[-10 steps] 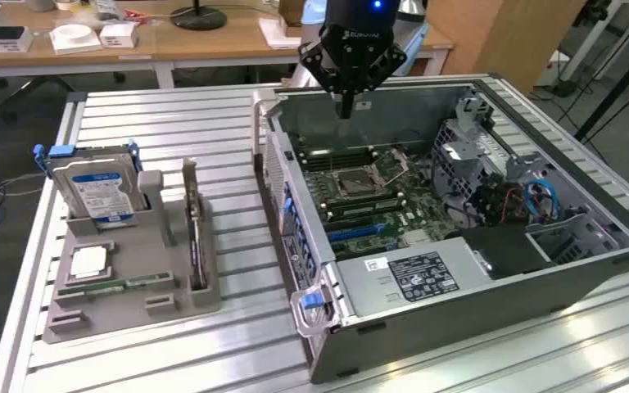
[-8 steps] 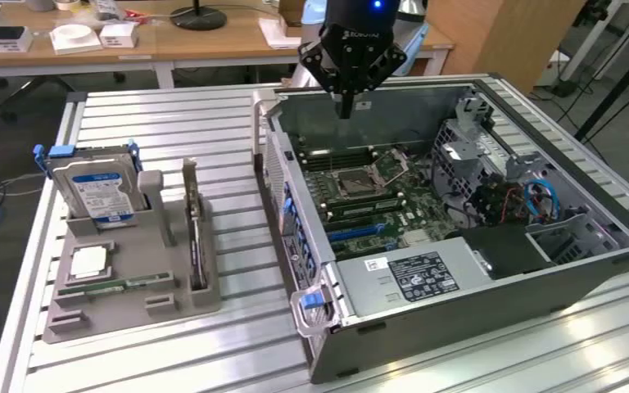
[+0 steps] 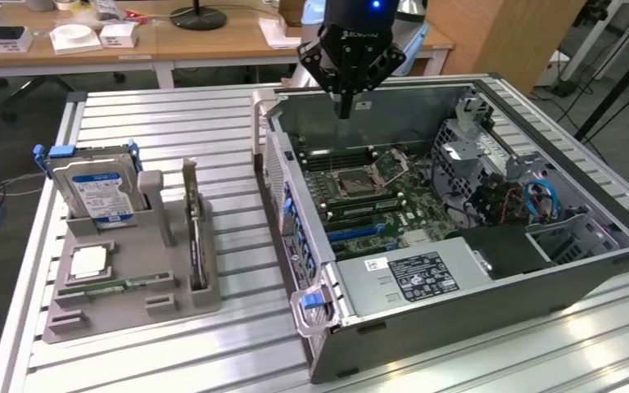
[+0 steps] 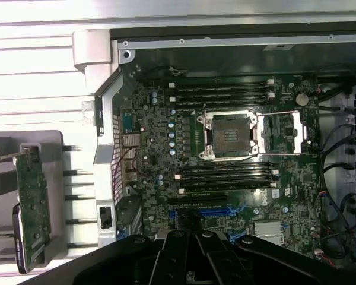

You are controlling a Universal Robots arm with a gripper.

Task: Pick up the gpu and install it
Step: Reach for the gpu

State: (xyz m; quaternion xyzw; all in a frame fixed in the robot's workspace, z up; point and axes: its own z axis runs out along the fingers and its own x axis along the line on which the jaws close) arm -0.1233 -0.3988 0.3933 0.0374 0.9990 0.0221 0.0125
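The gpu (image 3: 196, 223) stands on edge in a slot of the grey holder (image 3: 128, 307) on the exterior view's left, its silver bracket upward. In the wrist view the gpu (image 4: 32, 208) shows as a green board in the holder beside the case. My gripper (image 3: 344, 108) hangs above the motherboard in the open computer case (image 3: 490, 270), well apart from the gpu. Its black fingers are shut with nothing between them. The wrist view has the gripper (image 4: 193, 233) over the motherboard (image 4: 160, 148) near the blue expansion slot (image 4: 216, 211).
A hard drive (image 3: 96, 187), a CPU chip (image 3: 88, 262) and a memory stick (image 3: 112, 286) share the grey holder. Inside the case lie the CPU socket (image 3: 360, 182), the power supply (image 3: 424, 274) and blue cables (image 3: 539, 201). Desks with boxes stand behind the slatted table (image 3: 161, 115).
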